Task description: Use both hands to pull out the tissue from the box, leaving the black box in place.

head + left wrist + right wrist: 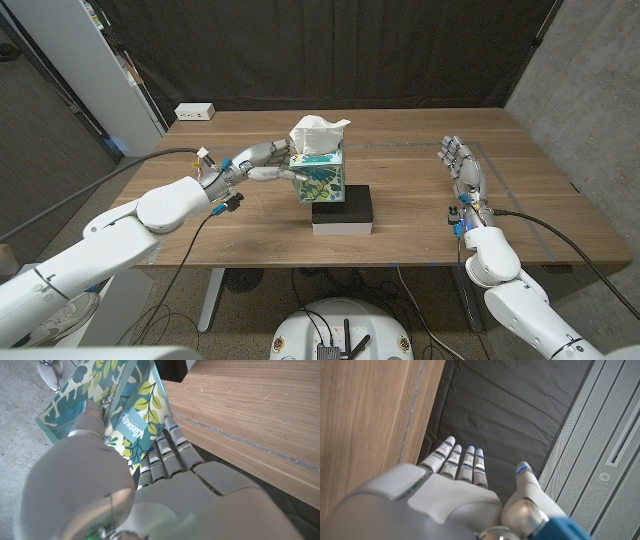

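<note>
- Tissue box [320,177], printed with green and blue leaves, is held in the air above a black box [343,210] near the middle of a wooden table [400,150]. A white tissue [318,133] puffs up out of its top opening.
- The left hand [258,163] reaches in from the robot's left and grasps the tissue box on its side. In the left wrist view the fingers [165,455] press along one printed face and the thumb lies on another.
- The right hand [461,165] is well apart from the boxes, near the table's right edge, fingers straight and spread, holding nothing. Its palm is raised clear of the table.
- Progress, as a judgement: early. The box looks braced, but the tissue is still in the box, with nothing touching it. Left to do: bring the right hand across, pinch the tissue and draw it upward while the black box stays put.
- Nearby: a white power strip [194,112] at the table's far left corner, and a dark curtain [330,50] behind the table.
- Nothing lies between the right hand and the tissue. The likeliest risk is the tissue box sliding or tipping in the left hand.
</note>
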`<action>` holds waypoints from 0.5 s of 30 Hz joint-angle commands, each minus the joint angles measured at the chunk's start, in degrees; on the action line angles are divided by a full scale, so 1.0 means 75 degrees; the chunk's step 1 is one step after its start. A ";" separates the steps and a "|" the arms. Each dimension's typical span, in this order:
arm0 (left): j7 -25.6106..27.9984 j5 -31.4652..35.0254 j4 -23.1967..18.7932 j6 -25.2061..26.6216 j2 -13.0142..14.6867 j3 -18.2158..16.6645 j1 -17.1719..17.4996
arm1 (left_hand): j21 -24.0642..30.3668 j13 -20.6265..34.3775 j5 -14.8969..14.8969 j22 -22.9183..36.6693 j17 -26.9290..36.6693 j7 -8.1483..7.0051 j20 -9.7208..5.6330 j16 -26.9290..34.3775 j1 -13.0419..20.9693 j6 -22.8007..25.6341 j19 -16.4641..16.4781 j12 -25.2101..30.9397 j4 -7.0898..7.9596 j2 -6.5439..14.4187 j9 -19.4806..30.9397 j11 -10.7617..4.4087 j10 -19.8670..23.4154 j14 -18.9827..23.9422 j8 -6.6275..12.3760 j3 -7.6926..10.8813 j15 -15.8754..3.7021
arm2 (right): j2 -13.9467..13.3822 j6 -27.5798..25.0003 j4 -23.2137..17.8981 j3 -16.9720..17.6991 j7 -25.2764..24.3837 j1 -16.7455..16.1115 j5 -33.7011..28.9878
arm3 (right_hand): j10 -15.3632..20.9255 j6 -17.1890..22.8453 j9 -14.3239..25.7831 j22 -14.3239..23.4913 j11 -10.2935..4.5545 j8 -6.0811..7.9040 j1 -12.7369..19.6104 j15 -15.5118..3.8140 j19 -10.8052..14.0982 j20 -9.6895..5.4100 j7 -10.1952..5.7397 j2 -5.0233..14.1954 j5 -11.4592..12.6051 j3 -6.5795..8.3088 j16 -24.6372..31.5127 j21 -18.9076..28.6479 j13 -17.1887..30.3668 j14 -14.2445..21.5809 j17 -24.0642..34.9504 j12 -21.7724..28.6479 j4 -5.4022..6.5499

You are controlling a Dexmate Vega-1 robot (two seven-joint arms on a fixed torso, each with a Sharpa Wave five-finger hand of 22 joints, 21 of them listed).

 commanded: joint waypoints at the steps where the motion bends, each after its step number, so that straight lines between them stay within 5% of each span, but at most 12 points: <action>1: -0.0017 -0.0029 0.0113 -0.0006 -0.0014 0.0235 -0.0258 | -0.0027 0.0042 0.0044 0.0011 0.0041 0.0008 -0.0029 -0.0023 0.0016 0.0033 0.0006 -0.0009 0.0008 0.0066 0.0035 -0.0026 0.0056 0.0021 0.0051 0.0007 -0.0894 | 0.0118 0.0061 -0.0228 0.0153 -0.0192 -0.0439 -0.0156 | 0.0016 0.0044 0.0023 0.0013 0.0035 0.0039 0.0035 0.0016 0.0055 -0.0009 0.0018 0.0124 0.0027 0.0015 -0.0017 0.0061 0.0040 -0.0025 0.0016 0.0026 -0.0045; 15: -0.0055 -0.0106 0.0256 -0.0063 -0.0012 0.0458 -0.0521 | -0.0047 0.0056 0.0047 0.0011 0.0041 0.0009 -0.0045 -0.0037 0.0037 0.0036 0.0004 -0.0028 -0.0008 0.0073 0.0036 -0.0032 0.0072 0.0038 0.0069 0.0009 -0.0899 | 0.0235 -0.0069 -0.0586 0.0295 -0.0381 -0.0842 -0.0331 | 0.0027 0.0052 0.0023 0.0013 0.0051 0.0042 0.0037 0.0022 0.0083 -0.0010 0.0034 0.0127 0.0029 0.0015 -0.0014 0.0071 0.0040 -0.0021 0.0019 0.0028 -0.0047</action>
